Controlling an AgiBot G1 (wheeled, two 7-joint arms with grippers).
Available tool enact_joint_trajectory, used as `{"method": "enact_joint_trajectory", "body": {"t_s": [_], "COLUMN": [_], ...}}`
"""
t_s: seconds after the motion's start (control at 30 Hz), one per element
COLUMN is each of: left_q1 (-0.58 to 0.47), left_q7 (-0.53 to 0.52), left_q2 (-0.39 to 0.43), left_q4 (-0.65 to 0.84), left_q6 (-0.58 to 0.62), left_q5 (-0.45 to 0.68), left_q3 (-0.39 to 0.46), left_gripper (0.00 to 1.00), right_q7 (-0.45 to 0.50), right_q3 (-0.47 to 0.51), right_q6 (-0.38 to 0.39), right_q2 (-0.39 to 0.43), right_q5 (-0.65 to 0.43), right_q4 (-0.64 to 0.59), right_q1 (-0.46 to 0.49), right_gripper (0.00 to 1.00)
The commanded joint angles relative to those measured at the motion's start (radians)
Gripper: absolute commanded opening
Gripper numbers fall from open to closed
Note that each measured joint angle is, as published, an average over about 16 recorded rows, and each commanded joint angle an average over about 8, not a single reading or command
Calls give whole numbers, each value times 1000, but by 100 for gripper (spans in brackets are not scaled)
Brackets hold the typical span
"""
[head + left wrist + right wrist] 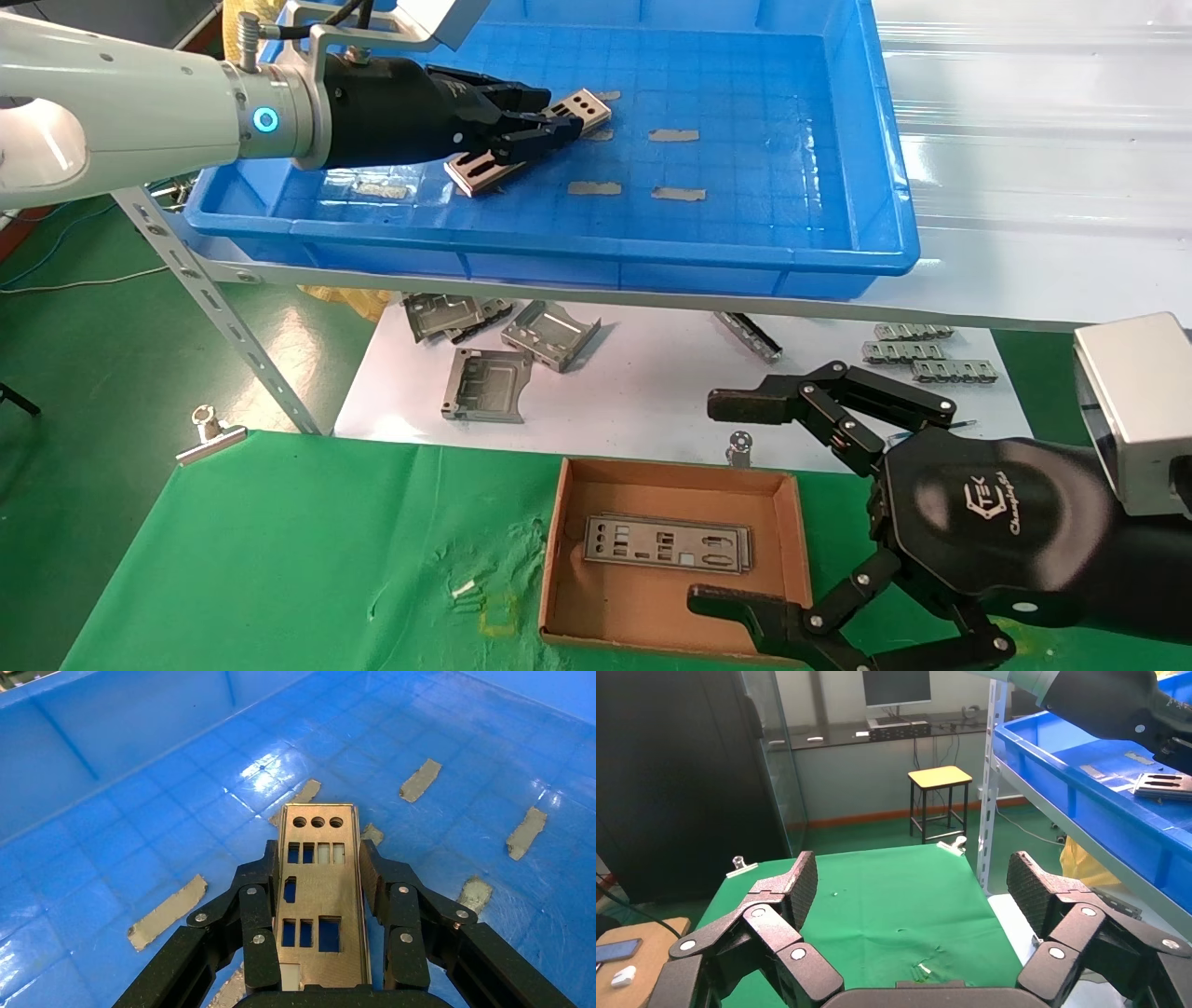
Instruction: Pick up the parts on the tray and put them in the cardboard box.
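Fingers (pixel 261 913) of the left gripper (pixel 545 126) closed on a part (pixel 318 896), one finger on each long edge; plate runs lengthwise between them, punched end with three round holes pointing away from the wrist. Head view: same part (pixel 526 142) angled across the near-left area of the tray (pixel 596 252), whether its low end touches the grid floor cannot be told. Left arm reaches in over the tray's left wall.

Tray floor around the grip: several tape strips (pixel 167 911) stuck flat, scattered either side of the plate and beyond it; in head view more strips (pixel 594 188) lie toward the tray's middle. Tray sits on a raised shelf (pixel 1024 270) above the desk.

Right gripper (pixel 736 503) hovers low at the right, fingers (pixel 798 888) spread wide, nothing between them; it hangs over the right edge of the cardboard box (pixel 577 550). Box sits on the green cloth (pixel 279 550) of the desk, two stacked parts (pixel 666 544) lying flat inside, near its middle.

Beyond the box, under the shelf: folded grey brackets (pixel 489 384) on a white sheet (pixel 643 391), well apart from box and tray. Binder clip (pixel 209 435) at the cloth's far-left edge.
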Motion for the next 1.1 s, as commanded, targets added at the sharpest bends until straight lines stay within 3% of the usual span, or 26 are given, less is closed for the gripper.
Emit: {"method": "enact_joint_trajectory", "body": {"t_s": [0.03,0.73,0.9,1.1], "left_q1": [1,-49,-68,-62], "left_q7": [0,52,77,144], "left_q2": [0,-25,-64,-130], "left_q4": [-2,7,-4,-35], "left_q6": [1,-6,114,398], "left_q5": [-1,-63,-84,-112], "left_q3": [2,-32,-44,-53], "left_gripper": [0,0,0,0], "right_q7": [0,0,0,0], "right_q3": [0,0,0,0], "right_q6": [0,0,0,0], "right_q2": [0,0,0,0], "right_q5": [0,0,0,0], "right_q4": [0,0,0,0], "right_q1": [0,0,0,0], "right_gripper": [100,100,100,100]}}
